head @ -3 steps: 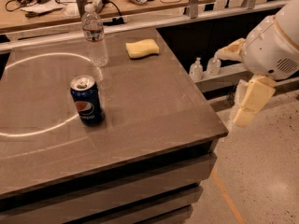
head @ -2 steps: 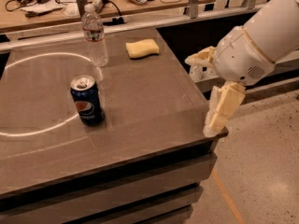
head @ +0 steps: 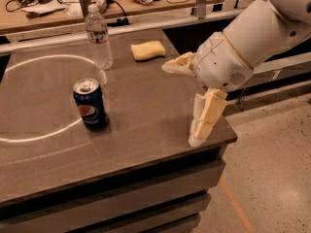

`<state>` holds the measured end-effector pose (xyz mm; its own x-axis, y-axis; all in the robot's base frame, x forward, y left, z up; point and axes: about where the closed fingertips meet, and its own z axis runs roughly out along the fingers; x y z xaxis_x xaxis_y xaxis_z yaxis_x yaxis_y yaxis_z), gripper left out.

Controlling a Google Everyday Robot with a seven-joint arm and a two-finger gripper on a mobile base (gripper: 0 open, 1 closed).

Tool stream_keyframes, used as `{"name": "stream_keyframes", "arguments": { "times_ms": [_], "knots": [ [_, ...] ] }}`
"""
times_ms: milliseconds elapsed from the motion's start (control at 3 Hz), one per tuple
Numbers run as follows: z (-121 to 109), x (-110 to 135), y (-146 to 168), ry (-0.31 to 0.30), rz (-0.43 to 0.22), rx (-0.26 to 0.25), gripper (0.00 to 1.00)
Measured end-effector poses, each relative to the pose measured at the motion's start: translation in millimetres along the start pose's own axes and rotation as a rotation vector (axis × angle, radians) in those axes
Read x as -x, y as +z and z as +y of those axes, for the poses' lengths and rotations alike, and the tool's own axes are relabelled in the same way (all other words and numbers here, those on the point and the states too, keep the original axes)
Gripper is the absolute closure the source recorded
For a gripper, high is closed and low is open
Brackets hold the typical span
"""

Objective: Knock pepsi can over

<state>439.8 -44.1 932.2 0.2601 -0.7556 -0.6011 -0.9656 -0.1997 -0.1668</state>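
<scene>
Nearest the camera, the dark grey table (head: 146, 144) has a smooth, matt top with a faint grain, set over stacked dark drawer-like fronts, and beside it is a speckled pale floor (head: 272, 178) crossed by one orange line. Over the table's right front corner hangs the gripper (head: 181, 103). Its two cream, ribbed fingers (head: 206, 115) are spread wide apart and grip nothing: one points down with its tip at the table edge, the other juts leftward above the top. Behind them is the rounded white shell of the arm (head: 252, 38), entering from the upper right. The single pepsi can (head: 91, 104) stands upright on the left half of the table, well apart from both fingers and to their left. It is a dark blue metal cylinder with the round red-white-blue logo facing forward and a silver top. It sits at the right edge of a thin bright ring (head: 29, 137) drawn across the surface. Farther back stands one clear plastic water bottle (head: 98, 37), upright with a ridged body and a label band, and to its right lies one yellow sponge (head: 148, 50), soft-edged and rectangular. Beyond the table runs a wooden workbench (head: 58, 13) strewn with cables and small tools.
</scene>
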Motion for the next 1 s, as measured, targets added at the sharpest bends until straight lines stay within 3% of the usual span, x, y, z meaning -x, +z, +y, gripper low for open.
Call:
{"name": "stream_keyframes", "arguments": {
  "times_ms": [333,1000],
  "knots": [
    [-9.7,3.2,17.6,0.01,-0.052,-0.028,0.0],
    [-64.3,34.6,84.5,-0.069,-0.236,-0.007,0.0]
  ]
}}
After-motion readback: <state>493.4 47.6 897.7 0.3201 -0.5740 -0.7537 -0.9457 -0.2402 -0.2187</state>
